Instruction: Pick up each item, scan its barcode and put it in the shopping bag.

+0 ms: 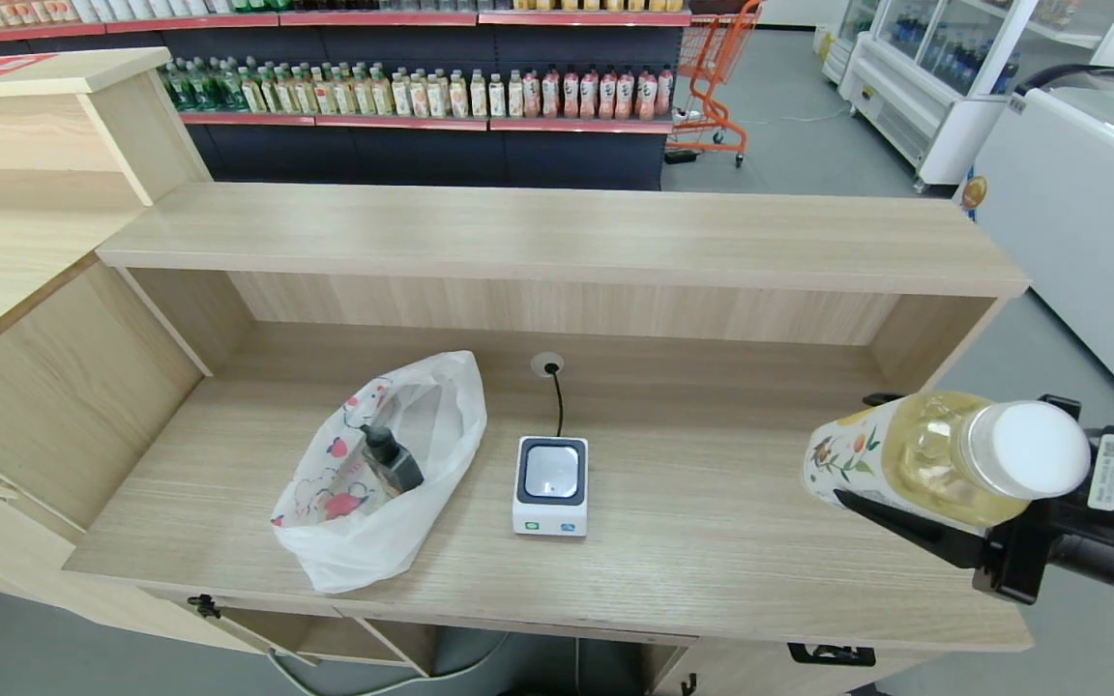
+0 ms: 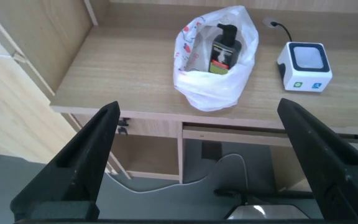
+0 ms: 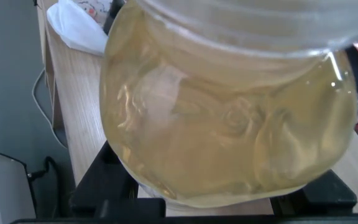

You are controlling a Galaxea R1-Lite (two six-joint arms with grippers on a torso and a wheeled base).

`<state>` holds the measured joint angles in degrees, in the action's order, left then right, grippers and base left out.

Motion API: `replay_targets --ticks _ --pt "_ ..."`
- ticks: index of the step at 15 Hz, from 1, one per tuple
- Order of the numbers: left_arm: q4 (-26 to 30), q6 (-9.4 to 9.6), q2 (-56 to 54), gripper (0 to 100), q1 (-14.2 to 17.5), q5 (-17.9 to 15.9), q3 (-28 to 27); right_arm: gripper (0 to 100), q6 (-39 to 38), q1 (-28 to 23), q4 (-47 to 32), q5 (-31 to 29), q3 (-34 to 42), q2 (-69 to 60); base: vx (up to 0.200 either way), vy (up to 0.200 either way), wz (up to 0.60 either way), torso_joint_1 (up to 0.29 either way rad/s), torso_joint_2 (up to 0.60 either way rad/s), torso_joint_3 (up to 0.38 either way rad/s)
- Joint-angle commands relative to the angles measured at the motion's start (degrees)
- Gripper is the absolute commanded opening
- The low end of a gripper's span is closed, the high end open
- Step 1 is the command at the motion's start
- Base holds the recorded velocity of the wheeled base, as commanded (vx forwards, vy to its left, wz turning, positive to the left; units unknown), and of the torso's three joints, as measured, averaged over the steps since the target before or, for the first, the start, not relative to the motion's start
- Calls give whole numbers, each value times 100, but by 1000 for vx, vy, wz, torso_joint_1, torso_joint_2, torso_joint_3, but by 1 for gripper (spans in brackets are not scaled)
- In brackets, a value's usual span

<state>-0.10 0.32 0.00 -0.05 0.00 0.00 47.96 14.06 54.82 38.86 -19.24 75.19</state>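
My right gripper [image 1: 881,449] is shut on a clear bottle of yellow drink [image 1: 924,459] with a white cap and a flowered label, held roughly upright above the counter's right end. The same bottle [image 3: 229,118] sits close between the right fingers [image 3: 104,180]. A white shopping bag [image 1: 378,474] lies open at the counter's left, with a dark pump bottle [image 1: 391,459] inside. The white scanner [image 1: 551,483] sits mid-counter, its cable running to the back. My left gripper [image 2: 197,162] hangs open above the counter's front edge, facing the bag [image 2: 213,59] and the scanner [image 2: 304,65].
The wooden counter [image 1: 712,541] has a raised shelf [image 1: 557,237] along its back and a side wall on the left. Drink shelves, an orange trolley [image 1: 717,72] and white freezers [image 1: 1070,184] stand beyond.
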Motion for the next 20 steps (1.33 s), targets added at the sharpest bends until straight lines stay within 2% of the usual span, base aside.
replay_targets --ticks 1,9,11,13,16,20 --pt "1 3 9 100 -4 0 0 0 3 -158 11 104 43 110 0 200 0 2 2 -7" --pt "1 21 0 100 -4 0 0 0 21 -1028 55 675 -142 857 0 200 0 2 5 1" --pt "1 12 9 100 -4 0 0 0 21 -1212 64 781 -318 1226 0 0 0 0 0 0" --pt "1 12 9 100 -4 0 0 0 21 -1511 380 1264 -713 1982 0 0 0 0 0 0" --pt "1 12 9 100 5 0 0 0 -6 -1493 1162 1580 -1056 2905 0 0 0 0 0 0" --pt "1 12 9 100 -4 0 0 0 65 -1283 1382 1800 -1100 3450 0 0 0 0 0 0"
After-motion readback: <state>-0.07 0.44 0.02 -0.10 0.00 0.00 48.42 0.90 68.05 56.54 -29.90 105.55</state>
